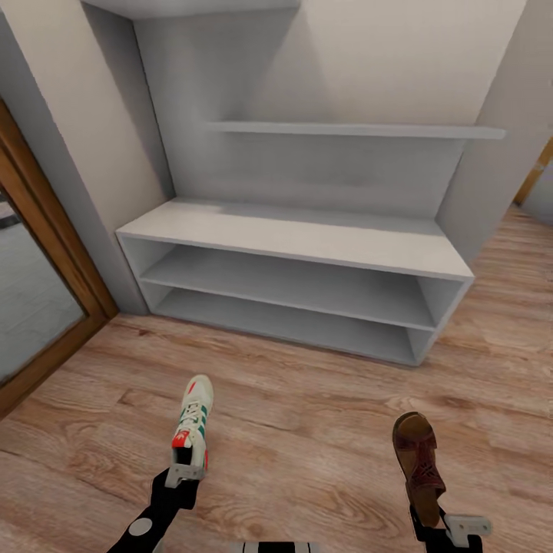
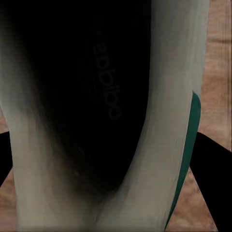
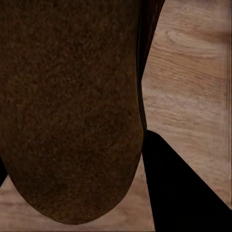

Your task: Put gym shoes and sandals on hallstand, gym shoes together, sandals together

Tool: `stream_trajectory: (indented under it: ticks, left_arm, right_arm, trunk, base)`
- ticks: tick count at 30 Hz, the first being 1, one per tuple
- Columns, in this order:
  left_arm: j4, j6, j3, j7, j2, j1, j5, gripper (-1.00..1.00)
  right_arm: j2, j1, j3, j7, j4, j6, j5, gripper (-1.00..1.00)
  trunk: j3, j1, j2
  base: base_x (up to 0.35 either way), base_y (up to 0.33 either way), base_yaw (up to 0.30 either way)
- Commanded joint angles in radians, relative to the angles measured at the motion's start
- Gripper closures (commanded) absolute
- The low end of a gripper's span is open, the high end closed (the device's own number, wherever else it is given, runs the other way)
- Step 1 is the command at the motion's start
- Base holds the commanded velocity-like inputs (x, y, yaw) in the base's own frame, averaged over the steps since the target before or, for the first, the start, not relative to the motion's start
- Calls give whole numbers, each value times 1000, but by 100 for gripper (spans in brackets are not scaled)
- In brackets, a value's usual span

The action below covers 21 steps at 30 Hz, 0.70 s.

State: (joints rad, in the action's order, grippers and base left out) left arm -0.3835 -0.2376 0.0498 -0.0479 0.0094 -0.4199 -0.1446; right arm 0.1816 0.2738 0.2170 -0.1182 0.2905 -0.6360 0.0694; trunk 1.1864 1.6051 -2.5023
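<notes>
A white gym shoe (image 1: 193, 421) with green stripes and a red heel patch hangs over the floor at lower left, toe pointing toward the hallstand (image 1: 307, 238). My left gripper (image 1: 187, 470) is shut on its heel; the left wrist view looks into the shoe's dark inside (image 2: 96, 106). At lower right a brown sandal (image 1: 417, 457) is held the same way, my right gripper (image 1: 430, 518) shut on its heel end. The sandal's brown footbed (image 3: 67, 106) shows close up in the right wrist view, with a black finger (image 3: 179, 188) on each side of it. The other shoe and other sandal are out of view.
The hallstand's bench top, two low shelves (image 1: 292, 284) and wall shelf (image 1: 353, 130) hold nothing. A wood-framed door or mirror (image 1: 38, 292) stands at the left. Wood plank floor (image 1: 307, 415) lies between me and the stand. Another doorway edge (image 1: 538, 177) shows at far right.
</notes>
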Motion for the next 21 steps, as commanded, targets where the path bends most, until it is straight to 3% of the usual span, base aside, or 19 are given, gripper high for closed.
stream_trajectory:
  ticks: [1, 14, 21]
  left_arm:
    - [0, -3, 6, -3, 0, 0, -8, 100]
    - [0, -2, 7, 1, 0, 0, -7, 100]
    - [1, -2, 7, 2, 0, 0, -7, 100]
  right_arm:
    - [-1, 1, 8, -6, -1, -2, 4, 100]
    - [-2, 1, 7, -6, -2, -1, 4, 100]
    - [-1, 1, 10, -6, -2, -2, 3, 100]
  trunk:
    - [1, 0, 0]
    - [1, 0, 0]
    - [-1, 0, 0]
  base:
    - [9, -271, 0]
    - [1, -274, -1]
    - [0, -275, -208]
